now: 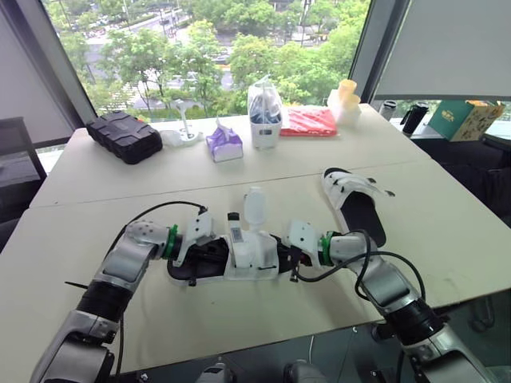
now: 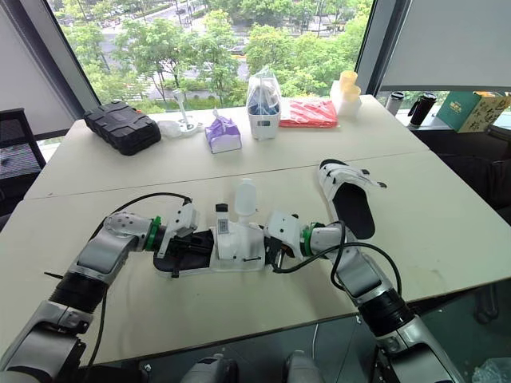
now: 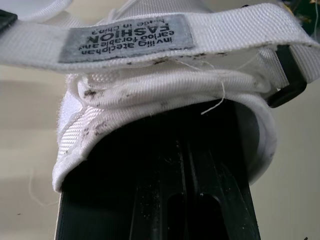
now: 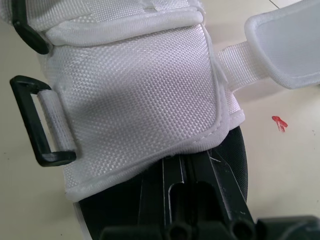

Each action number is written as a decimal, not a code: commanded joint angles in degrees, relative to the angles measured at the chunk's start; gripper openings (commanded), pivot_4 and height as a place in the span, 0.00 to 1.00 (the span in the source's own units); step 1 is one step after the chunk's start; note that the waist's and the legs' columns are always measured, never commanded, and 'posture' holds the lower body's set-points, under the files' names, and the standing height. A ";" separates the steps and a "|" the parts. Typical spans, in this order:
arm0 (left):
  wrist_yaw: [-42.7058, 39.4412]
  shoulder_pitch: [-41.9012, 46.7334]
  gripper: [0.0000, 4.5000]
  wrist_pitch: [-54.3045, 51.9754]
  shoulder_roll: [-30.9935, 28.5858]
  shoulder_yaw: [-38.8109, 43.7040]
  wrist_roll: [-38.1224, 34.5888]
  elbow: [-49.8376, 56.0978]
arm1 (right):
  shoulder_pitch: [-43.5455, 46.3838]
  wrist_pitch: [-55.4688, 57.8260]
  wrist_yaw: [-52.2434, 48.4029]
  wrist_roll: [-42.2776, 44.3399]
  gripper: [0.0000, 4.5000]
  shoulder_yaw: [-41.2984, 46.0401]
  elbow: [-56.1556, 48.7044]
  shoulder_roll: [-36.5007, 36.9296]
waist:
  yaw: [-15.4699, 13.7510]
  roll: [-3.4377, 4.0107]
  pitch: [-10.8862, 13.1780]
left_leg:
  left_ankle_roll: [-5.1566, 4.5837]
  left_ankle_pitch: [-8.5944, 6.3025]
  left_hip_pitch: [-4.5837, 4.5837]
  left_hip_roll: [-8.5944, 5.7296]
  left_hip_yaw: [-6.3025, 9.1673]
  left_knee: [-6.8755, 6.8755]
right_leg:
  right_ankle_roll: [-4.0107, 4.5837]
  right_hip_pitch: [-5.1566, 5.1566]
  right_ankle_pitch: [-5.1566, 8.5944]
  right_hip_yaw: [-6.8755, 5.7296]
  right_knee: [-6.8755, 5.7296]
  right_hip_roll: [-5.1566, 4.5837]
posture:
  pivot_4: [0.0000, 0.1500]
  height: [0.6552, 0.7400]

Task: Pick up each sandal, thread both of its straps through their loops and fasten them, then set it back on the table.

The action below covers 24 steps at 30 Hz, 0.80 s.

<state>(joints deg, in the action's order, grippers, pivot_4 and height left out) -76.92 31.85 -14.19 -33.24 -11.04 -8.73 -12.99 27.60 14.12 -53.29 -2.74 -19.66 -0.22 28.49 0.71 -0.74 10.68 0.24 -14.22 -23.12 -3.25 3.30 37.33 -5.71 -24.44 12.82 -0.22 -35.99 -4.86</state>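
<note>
On the table (image 1: 447,239), lower centre, the near sandal (image 1: 239,259) lies between your left gripper (image 1: 204,249) and right gripper (image 1: 292,254); whether either grips, you cannot tell. Far sandal (image 1: 356,204): right of centre.

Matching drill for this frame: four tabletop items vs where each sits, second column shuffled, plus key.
1. black ribbed hard case
2. purple tissue pack
3. red flat plastic packet
4. white-strapped black-soled sandal lying free

A. near table, right of near sandal's white strap end
B. far table, left end
C. just right of bagged white container
D. just left of bagged white container

Pairs: 1-B, 2-D, 3-C, 4-A
</note>
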 commanded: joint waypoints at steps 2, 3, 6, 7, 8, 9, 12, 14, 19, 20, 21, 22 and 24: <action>-0.26 1.32 0.02 -4.42 -3.59 5.02 -4.79 3.37 | -1.01 -1.06 -2.18 -2.50 0.00 -3.51 4.18 1.27 | 0.06 0.00 0.00 | 0.00 0.00 0.06 0.00 0.00 0.00 | 0.00 0.05 0.00 0.01 0.00 0.00 | 1.00 1.00; -0.45 1.69 0.02 -6.67 -4.27 6.20 -6.62 4.13 | -0.92 -1.61 -2.25 -2.82 0.00 -3.75 4.64 1.35 | 0.09 0.00 -0.01 | 0.00 0.00 0.09 0.00 0.00 -0.01 | 0.01 0.06 0.00 0.00 -0.01 0.01 | 1.00 1.00; -0.81 2.97 0.02 -12.56 -5.67 8.93 -11.22 5.39 | -0.77 -2.51 -2.37 -3.12 0.00 -3.86 5.42 1.23 | -0.01 -0.01 -0.01 | 0.00 0.00 0.15 0.02 0.01 -0.02 | 0.01 0.12 0.01 0.00 -0.02 0.01 | 1.00 1.00; -0.72 3.86 0.02 -14.49 -6.02 9.79 -12.56 5.30 | -0.65 -2.69 -2.38 -3.12 0.00 -3.83 5.68 1.13 | -0.03 -0.02 -0.02 | 0.00 0.00 0.19 0.01 0.01 -0.01 | 0.00 0.18 0.01 0.00 -0.01 0.01 | 1.00 1.00; -0.59 4.46 0.02 -15.83 -6.25 10.33 -13.44 5.26 | -0.56 -2.84 -2.39 -3.12 0.00 -3.81 5.87 1.05 | -0.01 -0.03 -0.03 | 0.00 0.00 0.25 0.01 0.01 -0.01 | 0.00 0.24 0.01 0.00 -0.01 0.01 | 1.00 1.00; -0.45 4.83 0.02 -16.68 -6.41 10.60 -14.01 5.25 | -0.49 -2.96 -2.39 -3.12 0.00 -3.81 6.03 0.99 | 0.00 -0.03 -0.03 | 0.00 0.00 0.32 0.01 0.00 -0.01 | 0.00 0.33 0.01 0.00 0.00 0.01 | 1.00 1.00; 0.19 7.09 0.02 -21.93 -6.25 11.92 -17.16 4.47 | -0.03 -3.36 -2.42 -3.16 0.00 -3.90 6.53 0.87 | 0.05 -0.03 -0.03 | 0.00 -0.01 0.64 0.01 -0.01 -0.10 | 0.00 0.63 0.02 0.00 0.06 0.01 | 1.00 1.00; 2.90 9.43 0.02 -26.82 -3.90 12.57 -19.13 1.69 | 0.44 -3.69 -2.37 -3.36 0.00 -3.99 7.03 0.75 | 0.00 -0.04 -0.03 | 0.00 -0.01 0.71 0.01 0.03 -0.12 | -0.01 0.73 0.03 -0.01 0.08 0.02 | 1.00 1.00; 4.93 10.66 0.13 -27.50 -1.72 10.67 -18.09 -1.22 | 0.90 -3.87 -2.40 -3.48 0.00 -3.97 7.27 0.77 | 0.16 -0.05 -0.04 | 0.00 -0.01 0.82 0.01 0.03 -0.11 | -0.02 0.84 0.03 -0.01 0.09 0.03 | 1.00 1.00; 5.22 10.87 0.22 -27.52 -1.43 10.53 -18.07 -1.52 | 0.93 -3.84 -2.39 -3.50 0.00 -3.97 7.26 0.79 | 0.16 -0.05 -0.04 | 0.00 -0.01 0.82 0.02 0.03 -0.12 | -0.02 0.83 0.03 -0.01 0.09 0.03 | 1.00 1.00; 5.36 11.00 0.30 -27.45 -1.25 10.37 -18.14 -1.65 | 0.93 -3.86 -2.38 -3.53 0.00 -3.98 7.22 0.83 | 0.15 -0.05 -0.04 | 0.00 -0.01 0.82 0.02 0.03 -0.14 | -0.02 0.82 0.03 -0.01 0.09 0.04 | 1.00 1.00; 5.59 11.06 0.41 -27.19 -1.07 10.20 -18.10 -1.71 | 0.94 -3.85 -2.37 -3.54 0.00 -3.98 7.18 0.86 | 0.13 -0.05 -0.04 | 0.00 -0.01 0.82 0.02 0.03 -0.15 | -0.01 0.81 0.03 -0.01 0.09 0.04 | 1.00 1.00; 7.17 11.46 0.64 -26.80 -0.12 10.30 -17.86 -2.24 | 1.09 -3.70 -2.31 -3.52 0.00 -3.92 7.21 0.77 | 0.11 -0.05 -0.04 | 0.00 -0.01 0.82 0.02 0.03 -0.14 | -0.01 0.83 0.03 0.00 0.10 0.03 | 1.00 1.00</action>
<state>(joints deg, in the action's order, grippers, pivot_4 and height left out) -70.65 41.47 -41.85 -33.64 -1.30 -26.58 -15.64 29.88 9.18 -54.56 -4.29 -21.47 4.48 28.71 0.82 -0.79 10.63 0.24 -14.23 -22.30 -3.23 3.33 37.20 -5.72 -23.60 12.85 -0.22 -35.88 -4.84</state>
